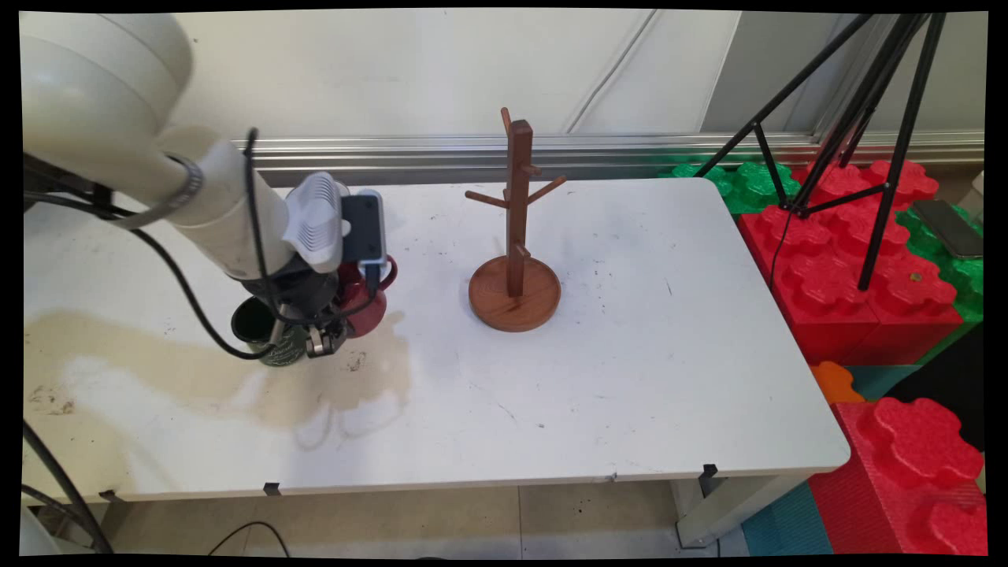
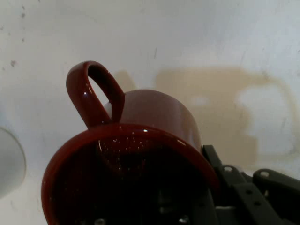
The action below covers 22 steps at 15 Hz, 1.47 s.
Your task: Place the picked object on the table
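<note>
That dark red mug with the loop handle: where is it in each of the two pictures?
Main view: the red mug is held left of centre above the table, partly hidden behind the gripper, beside a dark green mug.
Hand view: it fills the lower left, handle at upper left.
Shared landmark: the tan stain on the table.

The arm reaches down, its gripper (image 1: 319,340) low over the table.
</note>
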Available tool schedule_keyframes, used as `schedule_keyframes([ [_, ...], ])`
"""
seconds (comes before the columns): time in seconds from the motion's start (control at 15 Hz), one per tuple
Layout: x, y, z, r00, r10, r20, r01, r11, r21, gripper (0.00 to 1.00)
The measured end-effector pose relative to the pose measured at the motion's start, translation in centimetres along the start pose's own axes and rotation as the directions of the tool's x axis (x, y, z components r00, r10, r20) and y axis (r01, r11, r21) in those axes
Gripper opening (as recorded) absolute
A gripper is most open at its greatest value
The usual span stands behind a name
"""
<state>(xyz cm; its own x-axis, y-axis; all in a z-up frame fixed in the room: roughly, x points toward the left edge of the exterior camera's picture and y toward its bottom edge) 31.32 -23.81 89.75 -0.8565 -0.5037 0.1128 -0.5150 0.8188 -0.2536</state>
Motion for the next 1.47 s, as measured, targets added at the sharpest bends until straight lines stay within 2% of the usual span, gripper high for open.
schedule_keyframes([
  [0.2, 0.9, -0.4, 1.7, 0.998, 0.025, 0.053, -0.025, 1.0, -0.008, 0.0],
  [0.67, 3.1, -0.7, 4.6, 0.991, 0.08, 0.107, -0.076, 0.996, -0.045, 0.0],
  [1.0, 4.7, -0.4, 7.0, 0.985, 0.124, 0.116, -0.115, 0.99, -0.087, 0.0],
  [1.4, 5.7, -0.4, 9.2, 0.983, 0.144, 0.115, -0.13, 0.985, -0.116, 0.0],
  [1.47, 5.8, -0.4, 9.5, 0.983, 0.147, 0.114, -0.134, 0.984, -0.12, 1.0],
])
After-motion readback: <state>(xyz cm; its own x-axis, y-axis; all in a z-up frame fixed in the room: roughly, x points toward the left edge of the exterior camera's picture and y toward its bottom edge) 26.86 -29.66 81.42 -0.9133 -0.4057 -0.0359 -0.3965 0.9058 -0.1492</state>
